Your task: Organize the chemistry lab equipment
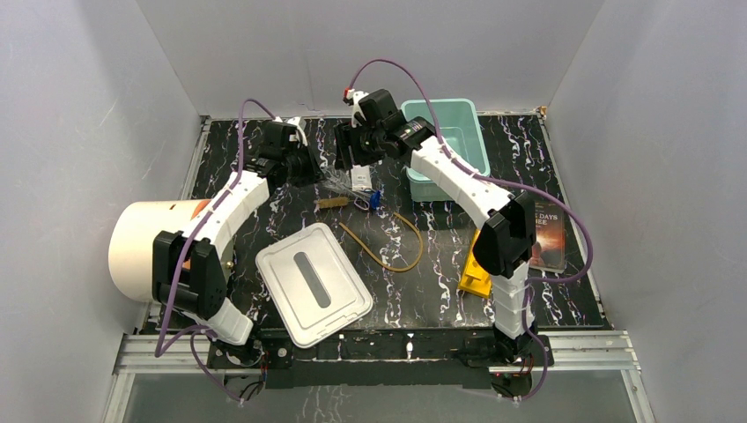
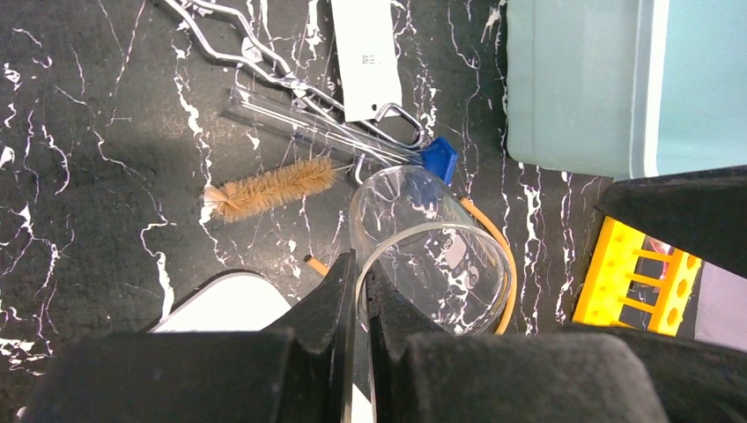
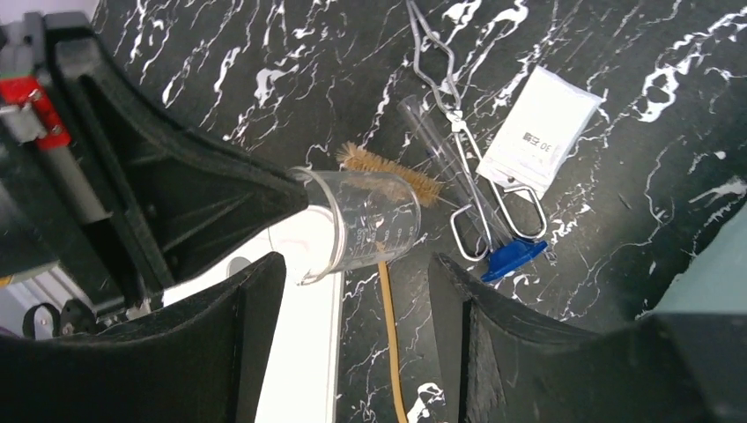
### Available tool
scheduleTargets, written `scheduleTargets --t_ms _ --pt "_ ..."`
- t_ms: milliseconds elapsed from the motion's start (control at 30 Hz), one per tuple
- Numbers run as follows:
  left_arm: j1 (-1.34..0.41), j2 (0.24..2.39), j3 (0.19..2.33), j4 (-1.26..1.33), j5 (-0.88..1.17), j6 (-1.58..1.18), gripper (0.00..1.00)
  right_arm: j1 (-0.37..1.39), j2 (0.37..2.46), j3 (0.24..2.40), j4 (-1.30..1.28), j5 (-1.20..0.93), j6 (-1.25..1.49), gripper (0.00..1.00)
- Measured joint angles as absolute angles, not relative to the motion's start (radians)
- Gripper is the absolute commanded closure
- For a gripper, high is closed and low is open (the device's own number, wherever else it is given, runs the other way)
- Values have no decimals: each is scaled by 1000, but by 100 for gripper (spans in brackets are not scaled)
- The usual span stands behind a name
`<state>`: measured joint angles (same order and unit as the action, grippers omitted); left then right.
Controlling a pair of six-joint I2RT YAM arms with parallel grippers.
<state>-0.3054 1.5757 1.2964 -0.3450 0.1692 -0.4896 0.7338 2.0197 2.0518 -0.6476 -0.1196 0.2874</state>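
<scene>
- Left pincer: clamped on the wall of the beaker, one finger inside the rim and one outside. Glass tilted, mouth toward the pincer, held off the tabletop.
- Right pincer: fingers spread wide, gripping nothing. Beaker beyond the gap, apart from both fingers.
- Ahead and left of the left fingertips: brush, flat on the surface.
- Farther ahead: tongs, with the packet lying partly under them.
- Just past the beaker's far end: blue piece.
- Right of the beaker, curving out from behind it: tubing.
- Ahead and right of the left pincer: teal bin. Nearer on the same side: yellow rack.
- Close below and left of the left fingers: white lid.
- Surface: black, veined with white like marble, some glare.
- Room: plain pale walls closing in the tabletop on three sides.
</scene>
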Motion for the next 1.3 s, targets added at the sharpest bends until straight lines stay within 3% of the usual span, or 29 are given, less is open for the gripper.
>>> scheduleTargets --t_ms 267,733,967,1100,1300 --pt "-340 1581 1334 -345 119 -502 100 756 2110 2147 -737 -1 330 36" --pt "-359 1648 1382 -385 96 -517 100 789 2162 2159 -765 104 353 65" --pt "-369 1686 1389 -406 90 -529 100 799 2188 2160 -787 170 372 59" --pt "-370 1692 1390 -421 90 -537 100 802 2209 2169 -789 196 373 66" --pt "-384 1718 1420 -432 81 -545 85 807 2244 2217 -833 234 365 83"
